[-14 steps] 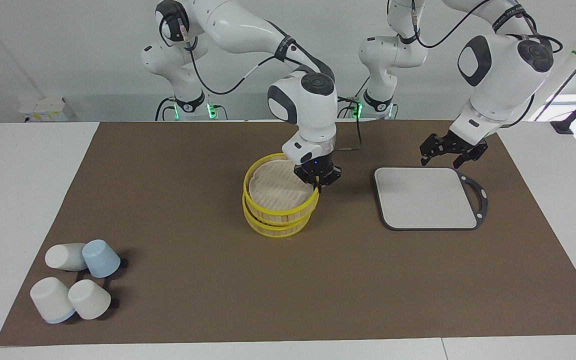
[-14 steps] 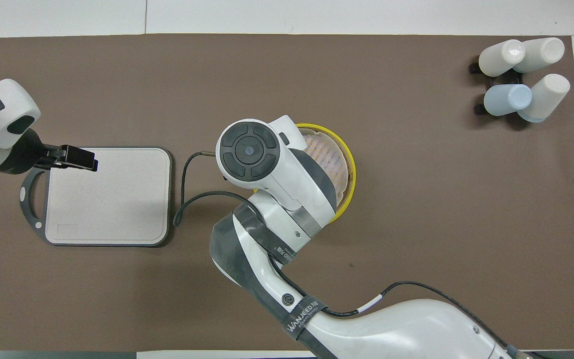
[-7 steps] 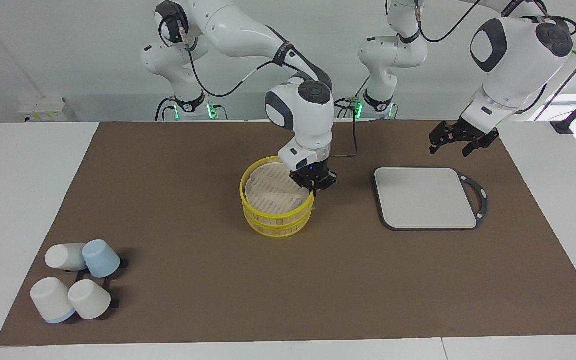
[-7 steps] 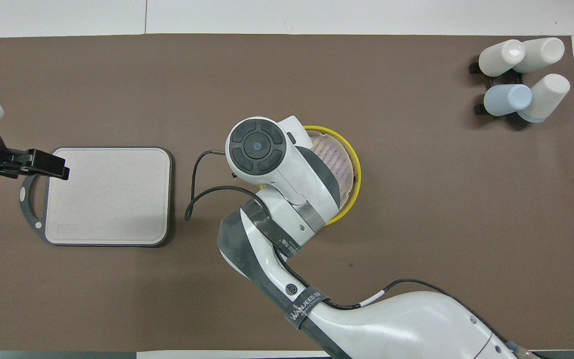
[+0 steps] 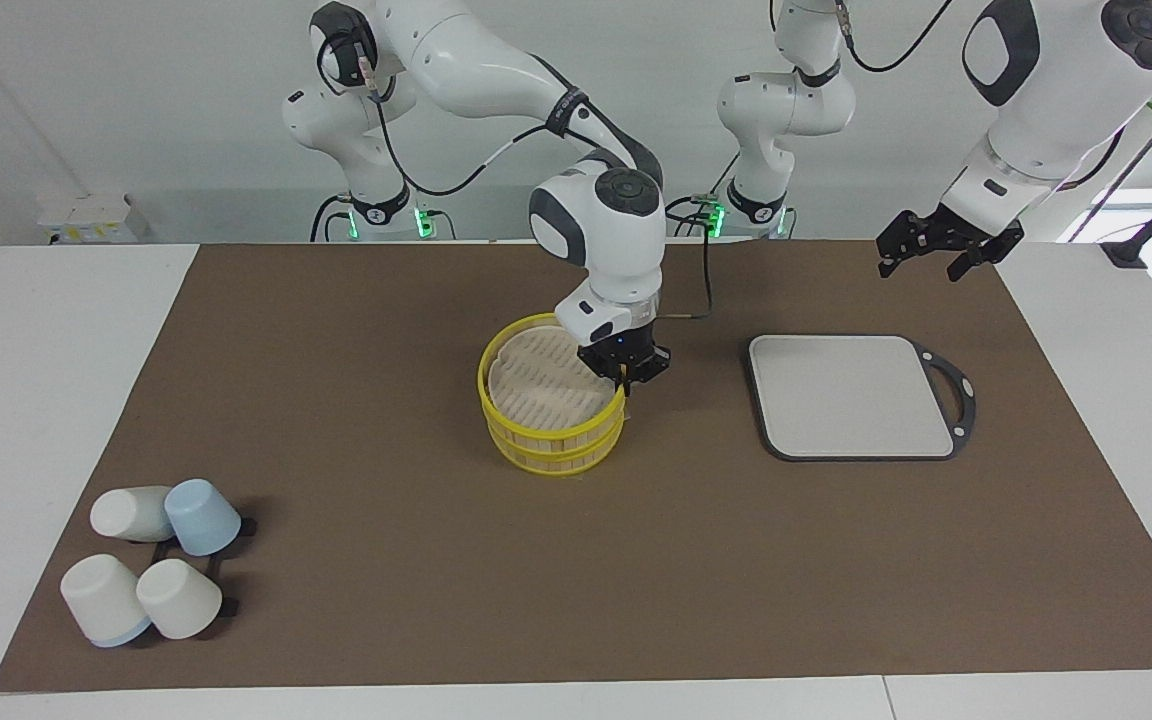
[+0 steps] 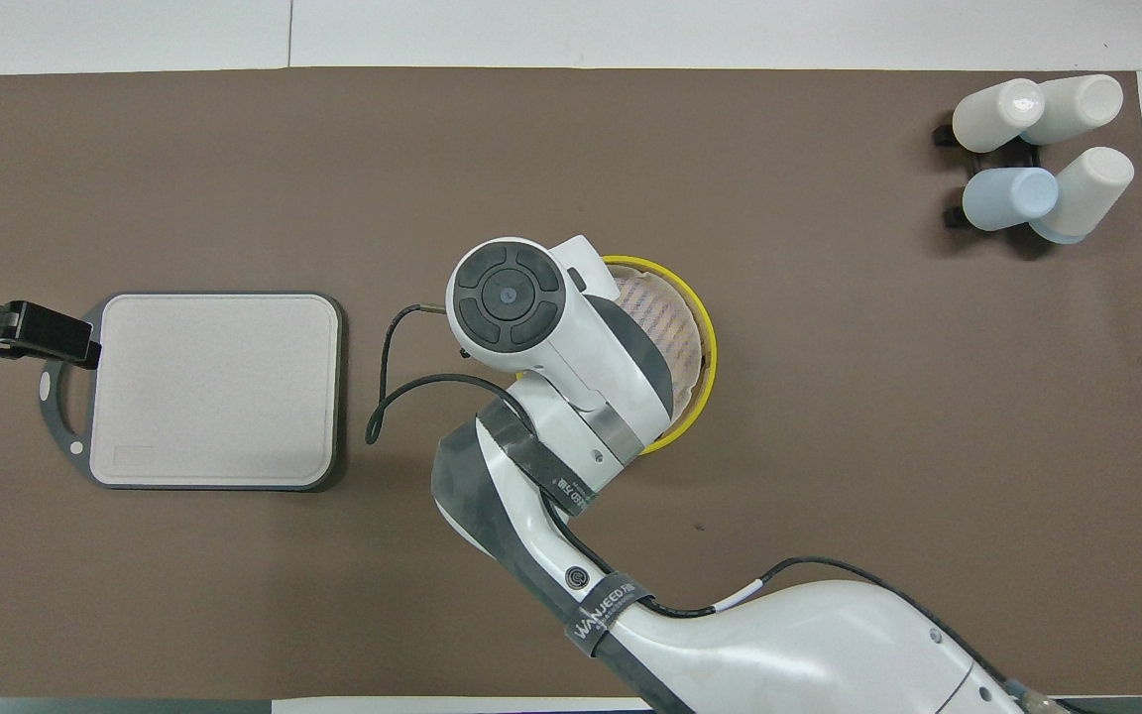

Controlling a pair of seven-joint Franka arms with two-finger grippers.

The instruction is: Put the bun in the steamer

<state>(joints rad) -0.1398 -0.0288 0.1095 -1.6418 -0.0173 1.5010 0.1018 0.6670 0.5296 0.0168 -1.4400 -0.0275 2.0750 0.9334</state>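
Note:
The steamer stands in the middle of the mat as two stacked yellow-rimmed tiers, and its slatted inside shows nothing in it. In the overhead view the steamer is half covered by my right arm. My right gripper is shut on the upper tier's rim, at the side toward the grey board. My left gripper is open and empty, raised over the mat's edge by the board's corner; it also shows in the overhead view. The bun is not in view.
A grey square board with a dark handle ring lies toward the left arm's end, also in the overhead view. Several white and pale blue cups lie on a rack at the right arm's end, farthest from the robots.
The upper tier, offset from the lower one a second ago, now sits squarely on it. My left gripper has risen and drawn back off the board toward its own end.

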